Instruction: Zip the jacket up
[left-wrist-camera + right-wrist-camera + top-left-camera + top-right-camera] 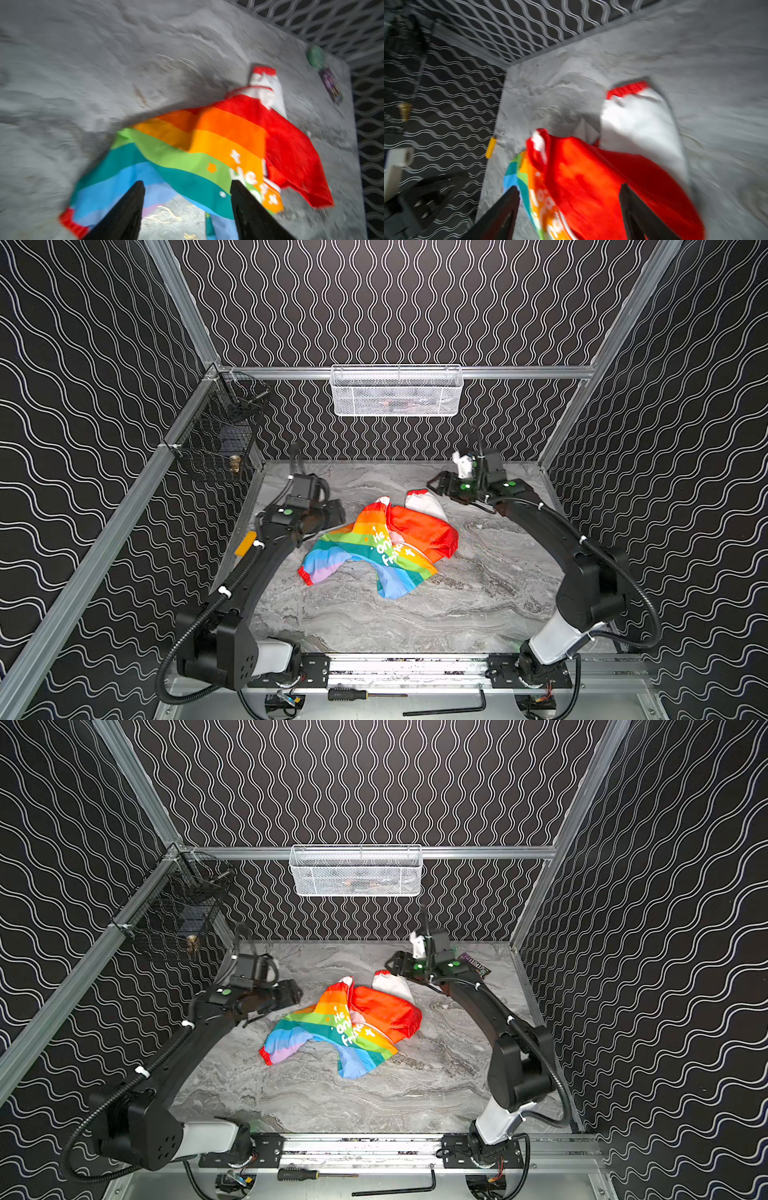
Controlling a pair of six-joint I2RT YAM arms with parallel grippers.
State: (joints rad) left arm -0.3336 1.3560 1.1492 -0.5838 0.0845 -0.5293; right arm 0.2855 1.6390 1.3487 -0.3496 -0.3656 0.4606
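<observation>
The jacket (pixel 374 547) lies crumpled on the marble table in both top views, rainbow stripes and white lettering up, red hood (pixel 428 531) to the right. One white sleeve with a red cuff (pixel 422 502) points to the back. My left gripper (pixel 336 510) hangs open just left of the jacket (pixel 332 1027) and touches nothing. My right gripper (pixel 434 485) is open behind the white sleeve. In the left wrist view the open gripper (pixel 187 182) frames blue and green stripes (pixel 207 145). In the right wrist view the open gripper (pixel 569 186) frames the red hood (pixel 581 176). Both wrist views are blurred.
A white mesh basket (pixel 397 391) hangs on the back rail and a black wire basket (pixel 220 435) on the left wall. A yellow piece (pixel 245 543) sits at the table's left edge, a purple wrapper (pixel 476 965) at the back right. A screwdriver (pixel 349 694) lies below the front rail.
</observation>
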